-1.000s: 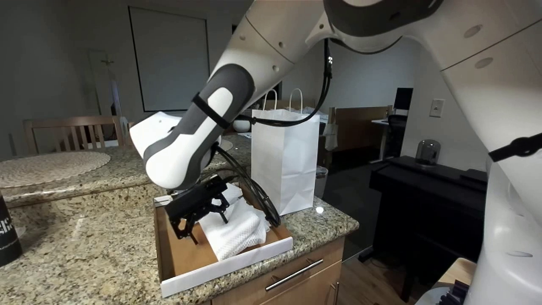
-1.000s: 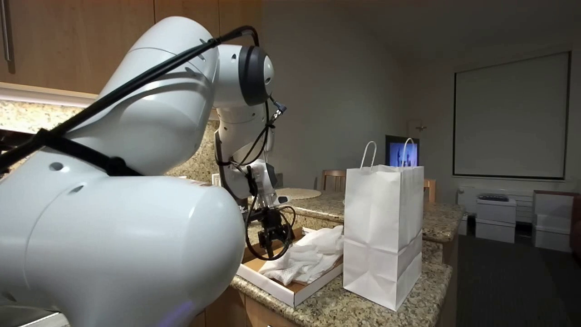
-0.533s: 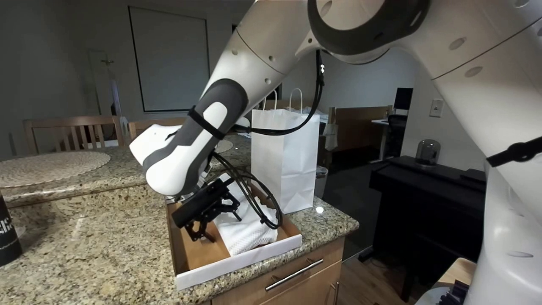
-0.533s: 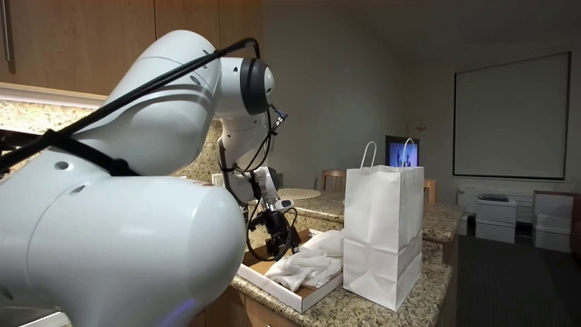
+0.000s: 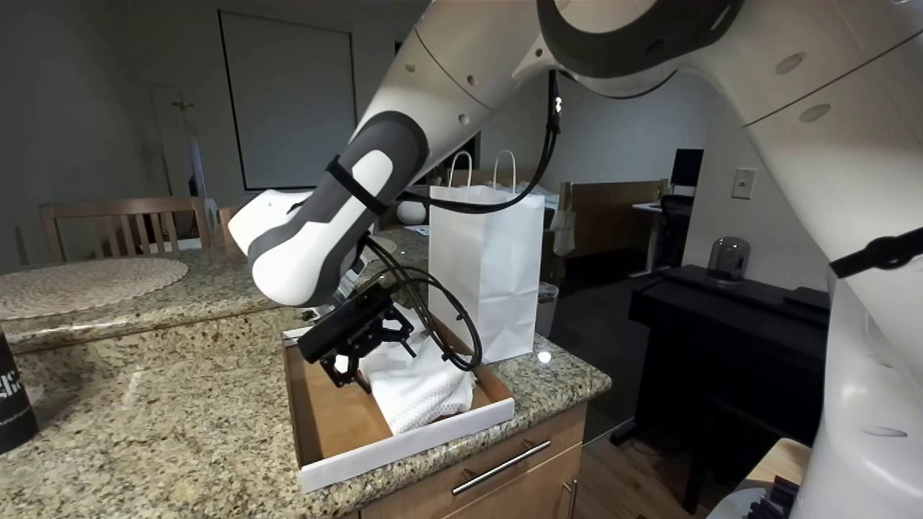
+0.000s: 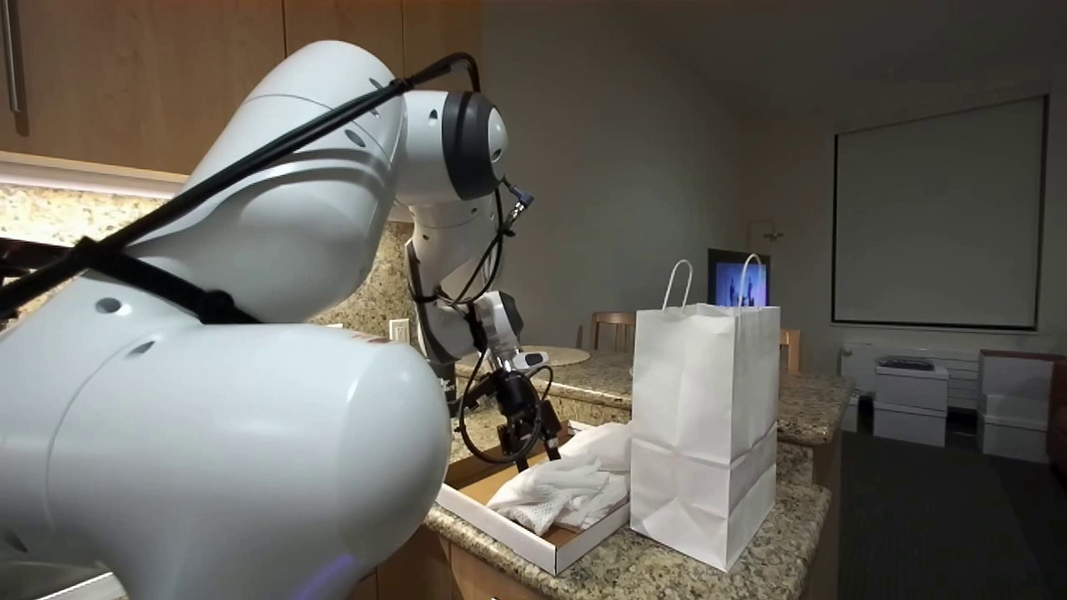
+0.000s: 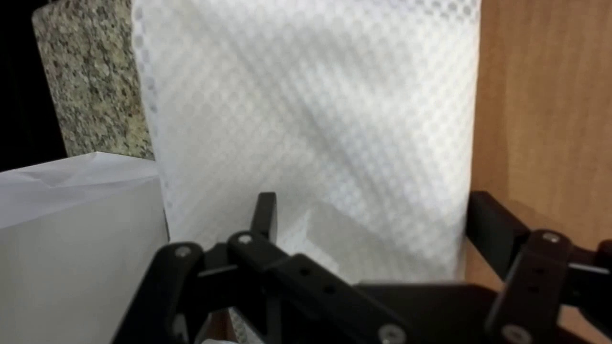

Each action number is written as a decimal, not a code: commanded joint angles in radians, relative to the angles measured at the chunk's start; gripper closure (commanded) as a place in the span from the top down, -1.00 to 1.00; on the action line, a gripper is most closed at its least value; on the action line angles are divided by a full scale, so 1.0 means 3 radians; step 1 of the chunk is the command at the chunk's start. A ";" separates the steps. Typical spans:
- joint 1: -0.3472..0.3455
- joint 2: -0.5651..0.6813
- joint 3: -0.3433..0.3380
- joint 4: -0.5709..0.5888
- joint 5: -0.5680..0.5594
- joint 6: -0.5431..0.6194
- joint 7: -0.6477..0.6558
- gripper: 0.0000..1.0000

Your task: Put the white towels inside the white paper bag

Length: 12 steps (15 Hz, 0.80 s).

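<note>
The white towels [image 5: 430, 396] lie rumpled and overlapping in a shallow cardboard tray [image 5: 411, 445]; both exterior views show them. Beside the tray, the white paper bag [image 6: 683, 400] stands upright with its two loop handles up. My gripper [image 5: 391, 371] hangs tilted over the tray, above the towels' edge. From the wrist view, a dimpled towel [image 7: 311, 114] fills the middle, and the spread fingers [image 7: 264, 215] of the gripper [image 7: 374, 210] span part of it, gripping nothing. The bag's side [image 7: 81, 258] shows at lower left there. Its inside is hidden.
The tray sits near the edge of a granite counter [image 5: 159, 432], with a raised ledge behind it. A black cylinder [image 5: 13, 396] stands at the far left and a round woven mat [image 5: 86, 285] lies on the ledge. Loose black cables [image 5: 461, 317] loop beside the gripper.
The tray with the towels has slid slightly toward the bag. My gripper went toward the bag and rose a little. Its jaws have stayed apart.
</note>
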 commanded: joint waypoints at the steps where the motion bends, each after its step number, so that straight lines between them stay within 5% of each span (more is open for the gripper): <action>1: -0.0147 -0.0006 0.0050 -0.0072 0.0030 -0.0059 0.0003 1.00; 8: -0.0200 -0.0099 0.0180 -0.0175 0.0040 0.0305 -0.0082 1.00; 12: -0.0172 0.0067 0.0157 -0.0061 0.0024 0.0151 -0.0050 1.00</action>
